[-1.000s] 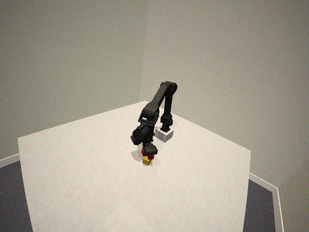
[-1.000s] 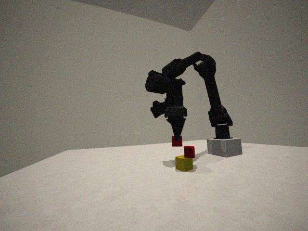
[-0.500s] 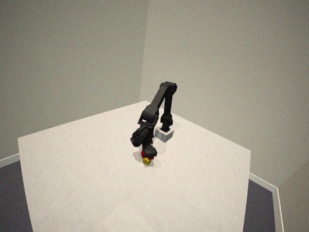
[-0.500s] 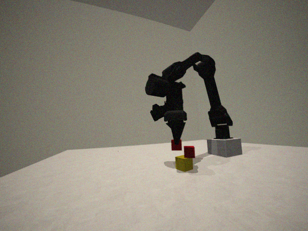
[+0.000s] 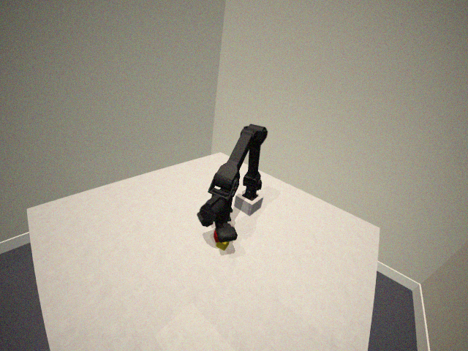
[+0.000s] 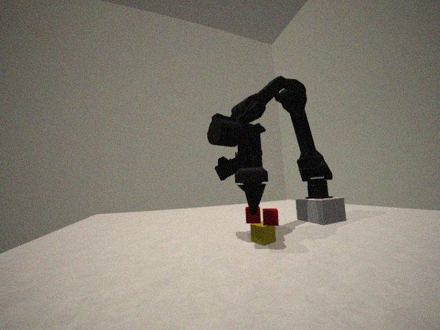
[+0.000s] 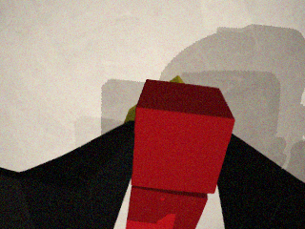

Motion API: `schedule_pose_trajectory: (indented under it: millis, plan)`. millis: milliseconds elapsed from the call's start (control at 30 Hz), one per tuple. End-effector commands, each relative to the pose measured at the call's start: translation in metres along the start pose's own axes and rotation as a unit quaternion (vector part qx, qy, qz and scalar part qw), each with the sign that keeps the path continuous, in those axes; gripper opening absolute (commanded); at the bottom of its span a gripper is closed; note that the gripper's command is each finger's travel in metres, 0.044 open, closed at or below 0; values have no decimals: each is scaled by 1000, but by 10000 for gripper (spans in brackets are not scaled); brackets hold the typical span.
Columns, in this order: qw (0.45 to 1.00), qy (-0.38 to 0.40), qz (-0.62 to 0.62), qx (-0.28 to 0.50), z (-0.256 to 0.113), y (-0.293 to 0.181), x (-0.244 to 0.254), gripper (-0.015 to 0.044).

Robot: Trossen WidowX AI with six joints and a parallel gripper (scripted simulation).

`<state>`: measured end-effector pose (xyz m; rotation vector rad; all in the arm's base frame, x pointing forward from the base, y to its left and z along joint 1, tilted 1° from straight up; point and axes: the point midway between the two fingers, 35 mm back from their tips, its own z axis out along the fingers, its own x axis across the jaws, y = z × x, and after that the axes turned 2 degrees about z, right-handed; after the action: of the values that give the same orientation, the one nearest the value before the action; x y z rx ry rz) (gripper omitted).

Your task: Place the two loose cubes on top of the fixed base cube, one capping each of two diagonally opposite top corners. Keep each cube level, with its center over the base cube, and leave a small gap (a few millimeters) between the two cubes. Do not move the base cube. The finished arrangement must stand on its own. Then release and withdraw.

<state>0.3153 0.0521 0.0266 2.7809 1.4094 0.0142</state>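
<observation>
A pale worktop (image 5: 295, 272) (image 6: 177, 269) fills the lower part of the top view and of the exterior view. The black arm (image 5: 238, 151) (image 6: 302, 124) bends over it, reaching from right of the middle down to the left in both. Near the bottom middle of the exterior view sits the yellow base cube (image 5: 222, 246) (image 6: 262, 234) (image 7: 130, 114). One red cube (image 6: 270, 216) (image 7: 162, 202) is up on its right side there, and it looks level, so that part seems done. The pincer (image 5: 225, 241) (image 6: 253, 213) (image 7: 178, 136) points straight down just left of that one. It is part way open, snug on both sides of the other red cube (image 5: 216, 236) (image 6: 247, 216) (image 7: 183, 150), which is over the left side of the yellow one. A thin gap shows between the two reds in the exterior view. I can't tell if the held cube touches the yellow top yet. The job looks almost finished. What is left, I think, is to check that it sits flat, let go softly, and lift away without bumping anything.
</observation>
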Motion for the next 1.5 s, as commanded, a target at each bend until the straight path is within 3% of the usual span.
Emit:
schedule_pose_trajectory:
  millis: [0, 500, 633, 1467]
  plan:
    - [1000, 1, -2, 1, 2, 0, 0, 105]
    - [1000, 1, -2, 1, 3, 0, 1, 105]
    - [1000, 1, -2, 1, 3, 0, 1, 205]
    - [1000, 0, -1, 0, -23, 0, 0, 205]
